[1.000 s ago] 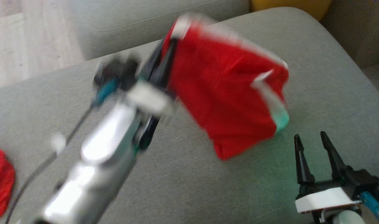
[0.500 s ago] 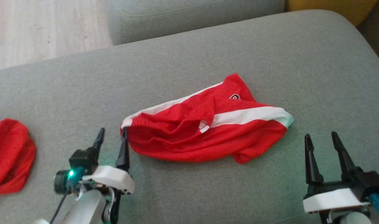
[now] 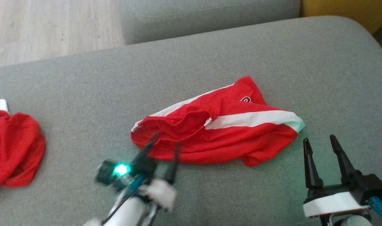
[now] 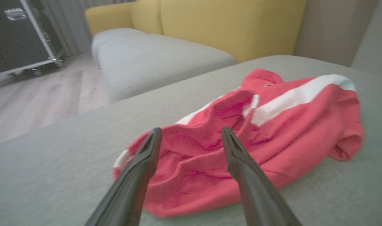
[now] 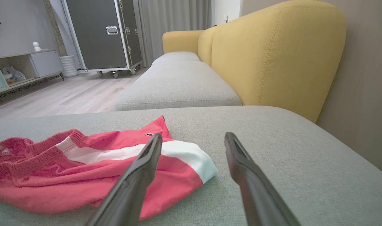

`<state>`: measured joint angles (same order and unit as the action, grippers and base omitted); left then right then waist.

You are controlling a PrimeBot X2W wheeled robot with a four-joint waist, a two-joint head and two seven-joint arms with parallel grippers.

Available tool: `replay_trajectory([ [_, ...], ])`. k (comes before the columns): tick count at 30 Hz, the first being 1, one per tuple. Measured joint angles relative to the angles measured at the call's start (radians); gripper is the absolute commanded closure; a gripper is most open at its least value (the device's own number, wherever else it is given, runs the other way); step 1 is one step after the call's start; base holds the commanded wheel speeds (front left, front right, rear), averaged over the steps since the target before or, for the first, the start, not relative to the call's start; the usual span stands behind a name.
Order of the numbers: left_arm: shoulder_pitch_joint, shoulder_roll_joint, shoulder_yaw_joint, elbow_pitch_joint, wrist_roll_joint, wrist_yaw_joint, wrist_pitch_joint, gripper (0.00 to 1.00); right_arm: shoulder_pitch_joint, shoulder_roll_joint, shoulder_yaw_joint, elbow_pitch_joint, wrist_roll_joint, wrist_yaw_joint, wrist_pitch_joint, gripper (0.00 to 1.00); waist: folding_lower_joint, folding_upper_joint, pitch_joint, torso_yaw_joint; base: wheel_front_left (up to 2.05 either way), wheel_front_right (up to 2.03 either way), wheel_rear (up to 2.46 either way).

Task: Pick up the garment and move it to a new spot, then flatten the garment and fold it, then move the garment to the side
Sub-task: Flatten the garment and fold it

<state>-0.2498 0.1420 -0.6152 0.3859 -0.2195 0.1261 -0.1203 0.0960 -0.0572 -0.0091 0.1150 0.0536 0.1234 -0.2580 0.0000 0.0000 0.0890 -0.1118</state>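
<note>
The garment (image 3: 228, 135) is a pair of red shorts with white side stripes, lying crumpled on the grey cushion (image 3: 209, 66). My left gripper (image 3: 165, 140) hovers open at its near left edge, by the waistband, nothing between the fingers. In the left wrist view the garment (image 4: 272, 125) spreads just beyond the open left gripper (image 4: 191, 135). My right gripper (image 3: 318, 141) stands open just near of the garment's right end. In the right wrist view the white-striped corner (image 5: 184, 157) lies beside the open right gripper (image 5: 194, 138).
A second red garment (image 3: 12, 147) lies bunched at the cushion's left edge. Another grey seat cushion (image 3: 209, 15) sits beyond, with wooden floor (image 3: 52, 28) to the far left. A yellow sofa back (image 5: 272, 53) rises on the right, and a black wheeled case (image 5: 99, 34) stands across the room.
The left gripper let go of the raised garment, which now lies on the cushion. It then opened, drew back, and came in at the garment's near left edge. The head camera shifted.
</note>
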Motion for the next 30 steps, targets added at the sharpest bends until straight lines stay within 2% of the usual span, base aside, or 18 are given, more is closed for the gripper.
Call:
replay_trajectory([
  [3, -0.095, -0.049, -0.069, 0.047, 0.019, -0.030, 0.124, 0.00, -0.003, -0.004, 0.013, 0.001, 0.001, 0.000, 0.000, 0.00, 0.0001, 0.0000, 0.020, -0.003, 0.00, 0.00, 0.00],
  [8, -0.197, -0.077, -0.119, 0.120, 0.037, -0.038, 0.213, 0.00, -0.012, -0.007, 0.031, 0.005, 0.018, 0.000, 0.000, 0.00, 0.0001, 0.0000, 0.044, -0.028, 0.00, 0.00, 0.00],
  [13, -0.245, -0.086, -0.132, 0.181, 0.020, -0.041, 0.261, 0.00, -0.032, -0.009, 0.036, 0.007, 0.019, 0.000, 0.000, 0.00, 0.0001, 0.0000, 0.059, -0.058, 0.00, 0.00, 0.00],
  [18, -0.272, -0.088, -0.132, 0.206, -0.014, -0.050, 0.255, 0.00, -0.032, -0.009, 0.037, 0.013, 0.019, 0.000, 0.000, 0.00, 0.0001, 0.0000, 0.064, -0.084, 0.00, 0.00, 0.00],
  [19, -0.279, -0.089, -0.133, 0.211, -0.025, -0.058, 0.251, 0.07, -0.032, -0.009, 0.037, 0.015, 0.019, 0.000, 0.000, 0.00, 0.0001, 0.0000, 0.065, -0.089, 0.00, 0.00, 0.00],
  [20, -0.283, -0.089, -0.134, 0.213, -0.031, -0.058, 0.250, 0.40, -0.033, -0.009, 0.038, 0.016, 0.019, 0.000, 0.000, 0.00, 0.0001, 0.0000, 0.066, -0.093, 0.00, 0.00, 0.00],
  [21, -0.288, -0.090, -0.136, 0.217, -0.036, -0.063, 0.250, 0.57, -0.033, -0.009, 0.038, 0.017, 0.019, 0.000, 0.000, 0.00, 0.0001, 0.0000, 0.068, -0.097, 0.00, 0.00, 0.00],
  [22, -0.292, -0.090, -0.139, 0.222, -0.040, -0.066, 0.250, 1.00, -0.033, -0.009, 0.038, 0.018, 0.019, 0.000, 0.000, 0.00, 0.0001, 0.0000, 0.069, -0.101, 0.00, 0.00, 0.00],
  [28, -0.300, -0.092, -0.141, 0.259, -0.082, -0.084, 0.254, 1.00, -0.039, -0.008, 0.038, 0.018, 0.019, 0.000, 0.000, 0.00, 0.0000, 0.0000, 0.067, -0.109, 0.00, 0.00, 0.00],
  [30, -0.301, -0.092, -0.135, 0.260, -0.102, -0.084, 0.221, 1.00, -0.042, -0.008, 0.038, 0.019, 0.019, 0.000, 0.000, 0.00, 0.0001, 0.0000, 0.063, -0.111, 0.00, 0.00, 0.00],
])
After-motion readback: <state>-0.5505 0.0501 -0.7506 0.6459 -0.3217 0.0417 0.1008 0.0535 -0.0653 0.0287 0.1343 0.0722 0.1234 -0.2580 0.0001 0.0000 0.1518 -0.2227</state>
